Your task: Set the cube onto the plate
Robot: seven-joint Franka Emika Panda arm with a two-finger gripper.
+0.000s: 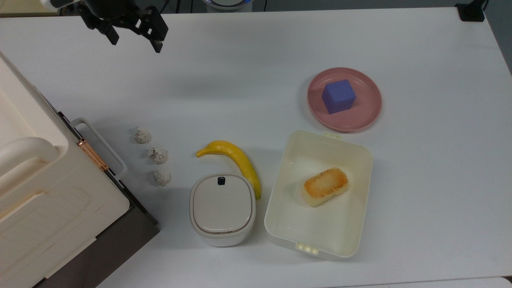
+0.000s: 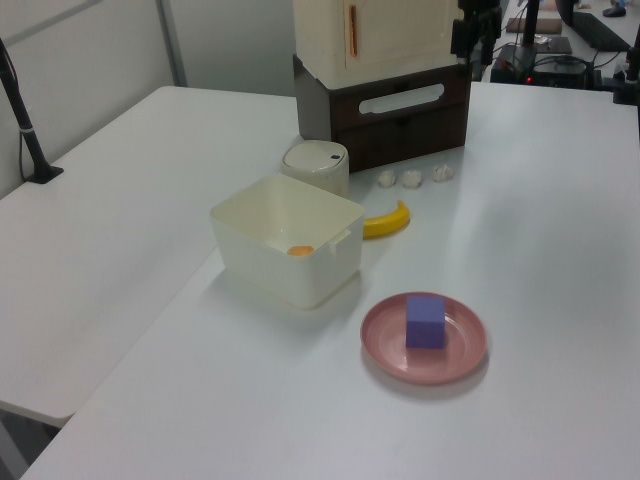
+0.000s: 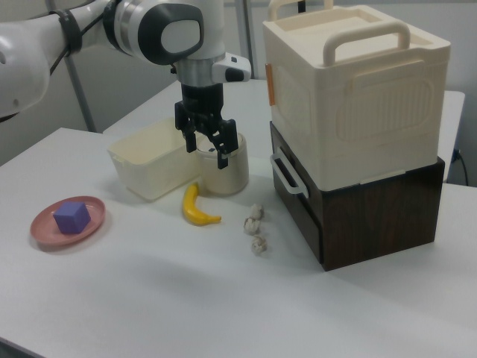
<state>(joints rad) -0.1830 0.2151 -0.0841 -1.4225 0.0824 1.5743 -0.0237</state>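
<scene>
1. At the top view's far left we found the gripper (image 1: 134, 40) raised over the bare desk (image 1: 240, 72), near the desk's far edge; its jaws stood parted and held nothing.
2. Moving rightward in the top view, we passed three crumpled paper balls (image 1: 156, 155), a banana (image 1: 236, 160), a lidded round-cornered bin (image 1: 222, 208) and the cream container (image 1: 320, 196) with a toasted bread piece (image 1: 325, 186) lying in it, none of them touching the task's things.
3. Further right in the top view we saw the cube (image 1: 339, 96) already sitting on the plate (image 1: 366, 114), a little off centre towards the top view's left, flat on one face and well apart from the gripper.
4. We judged the cube light and stiff, with a matte, unslippery skin and nothing fragile about it; should it need lifting, two opposite side faces offered the natural hold, with the jaws coming down from above.
5. With equal faces the cube had no long axis; in the top view its top face sat slightly rotated against the desk's edges, so we reckoned the jaws would need a small turn to meet two faces squarely.
6. We judged the placing itself done as things lay.
</scene>
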